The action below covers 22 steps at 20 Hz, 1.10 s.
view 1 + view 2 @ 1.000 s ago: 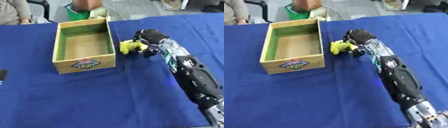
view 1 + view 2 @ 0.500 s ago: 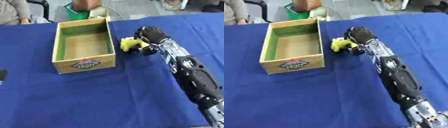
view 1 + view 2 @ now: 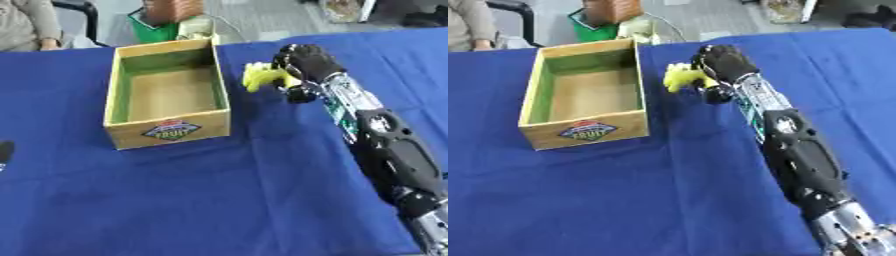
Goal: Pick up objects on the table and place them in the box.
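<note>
- Since a second ago, the right robot hand [image 3: 302, 62] has lifted the yellow object [image 3: 259, 76] up off the worktop [image 3: 219, 200].
- Its fingers curl round the object, just right of the wooden box [image 3: 166, 97].

Both views look down from the robot's head, steeply and from fairly near, onto the blue-covered surface [image 3: 175, 200], facing away from the robot's body toward the far edge, where floor and a green bin [image 3: 162, 27] show. They share almost the whole scene: the wooden box [image 3: 166, 97] left of centre and the right arm running up from the lower right corner to its hand [image 3: 721, 62]. The right eye view sits slightly to the side, so box and arm appear shifted leftward in it, and the surface lies a little askew in both.
</note>
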{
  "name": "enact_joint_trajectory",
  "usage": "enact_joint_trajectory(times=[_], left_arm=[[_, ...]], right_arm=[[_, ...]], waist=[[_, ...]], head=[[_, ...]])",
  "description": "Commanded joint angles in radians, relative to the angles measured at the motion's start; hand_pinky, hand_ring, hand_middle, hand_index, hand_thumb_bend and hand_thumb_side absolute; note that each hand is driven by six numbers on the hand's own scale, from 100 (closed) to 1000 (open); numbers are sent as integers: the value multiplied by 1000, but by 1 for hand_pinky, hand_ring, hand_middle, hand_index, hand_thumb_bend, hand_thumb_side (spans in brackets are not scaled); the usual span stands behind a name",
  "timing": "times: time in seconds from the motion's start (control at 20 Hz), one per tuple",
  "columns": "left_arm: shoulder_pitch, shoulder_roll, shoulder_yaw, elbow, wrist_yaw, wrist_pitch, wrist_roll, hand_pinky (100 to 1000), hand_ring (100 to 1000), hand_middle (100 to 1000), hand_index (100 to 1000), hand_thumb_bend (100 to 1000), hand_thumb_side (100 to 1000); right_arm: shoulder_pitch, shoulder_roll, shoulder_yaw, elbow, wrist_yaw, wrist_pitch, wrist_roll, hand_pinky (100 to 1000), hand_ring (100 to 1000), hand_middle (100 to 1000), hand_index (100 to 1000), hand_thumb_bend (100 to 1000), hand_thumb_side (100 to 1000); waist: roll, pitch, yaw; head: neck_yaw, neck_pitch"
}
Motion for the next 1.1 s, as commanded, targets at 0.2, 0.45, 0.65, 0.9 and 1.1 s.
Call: enact_joint_trajectory(times=[0.2, 0.45, 0.65, 0.9, 1.1], left_arm=[[-12, 11, 1, -16, 1, -1, -2, 487, 392, 455, 613, 734, 208], [-13, 12, -1, -17, 2, 0, -4, 486, 391, 455, 612, 735, 208], [-15, 12, -3, -17, 1, 1, -5, 486, 390, 455, 612, 736, 208], [-18, 10, -6, -17, 4, 1, -8, 486, 389, 454, 612, 738, 208], [-19, 9, -8, -18, 5, 1, -11, 486, 389, 454, 612, 739, 208]], right_arm=[[-74, -26, -13, -32, 28, 13, -15, 651, 378, 100, 184, 100, 100], [-125, 0, -7, -38, 62, 8, -24, 652, 377, 100, 185, 100, 100], [-155, 36, 3, -37, 83, -6, -28, 656, 378, 100, 186, 100, 100], [-180, 84, 20, -30, 102, -29, -29, 662, 380, 100, 186, 100, 100], [-188, 124, 37, -19, 110, -53, -25, 666, 387, 100, 188, 100, 100]], waist=[[0, -18, 5], [0, -19, 16], [0, -18, 28], [-1, -15, 50], [-2, -12, 70]], head=[[-3, -10], [-9, -15], [-15, -18], [-25, -21], [-32, -25]])
